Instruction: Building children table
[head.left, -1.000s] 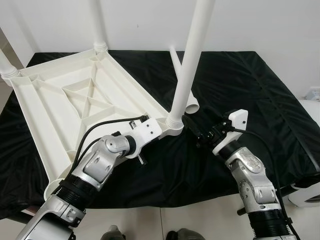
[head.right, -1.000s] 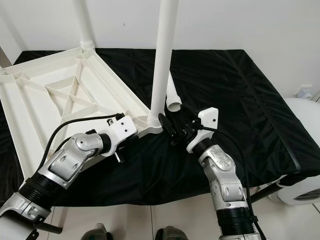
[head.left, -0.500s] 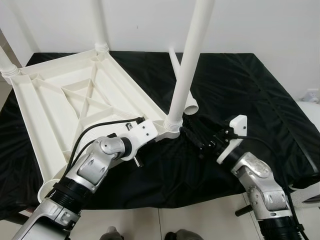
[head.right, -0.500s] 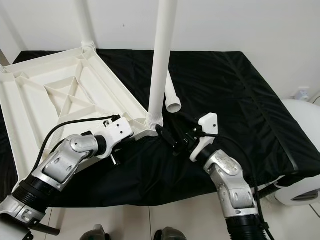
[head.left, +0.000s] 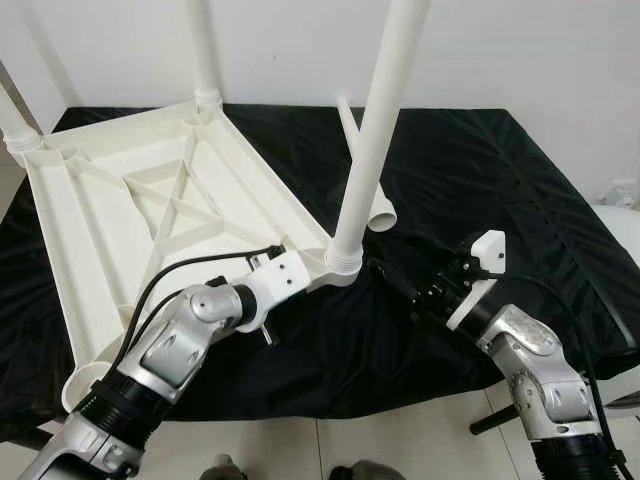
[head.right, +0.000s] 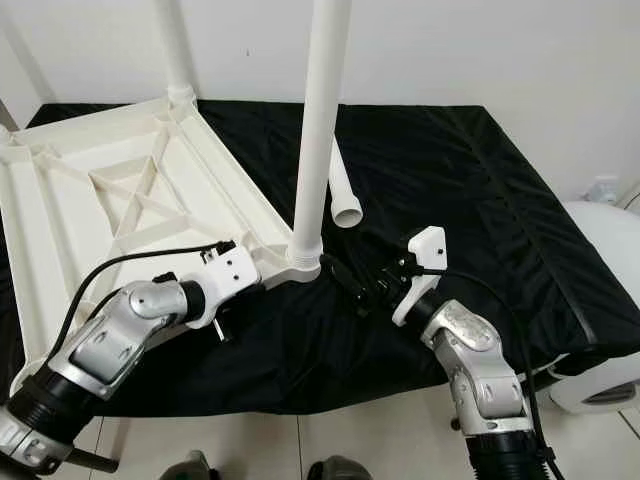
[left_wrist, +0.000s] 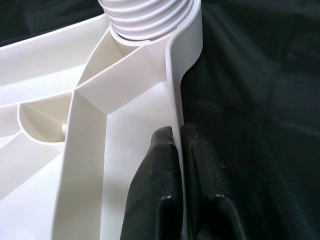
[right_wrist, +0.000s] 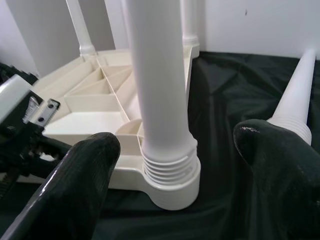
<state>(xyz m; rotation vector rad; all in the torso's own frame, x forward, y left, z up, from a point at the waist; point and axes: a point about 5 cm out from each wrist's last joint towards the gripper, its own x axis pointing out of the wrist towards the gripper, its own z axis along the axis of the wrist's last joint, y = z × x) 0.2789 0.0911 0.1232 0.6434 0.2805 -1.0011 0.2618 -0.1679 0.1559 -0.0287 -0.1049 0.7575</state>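
The white children's tabletop (head.left: 110, 235) lies upside down on a black cloth. Legs stand in its corner sockets; the nearest upright leg (head.left: 375, 130) rises from the corner socket (head.left: 344, 262). One loose leg (head.right: 343, 190) lies on the cloth behind that corner. My left gripper (left_wrist: 176, 134) is shut on the tabletop's rim just beside the socket, one finger on each side of the wall. My right gripper (head.right: 345, 283) is open a little to the right of the socket, its fingers (right_wrist: 85, 180) spread wide, with the leg's threaded base beyond their tips and untouched.
The black cloth (head.left: 480, 180) covers the whole work surface, and its front edge runs just before my arms. A white rounded object (head.right: 605, 375) stands on the floor at the right. A white wall is close behind, and tiled floor lies below.
My right arm has drawn back to the right, so its open fingers are a little farther from the leg's base. The left gripper stays clamped on the rim.
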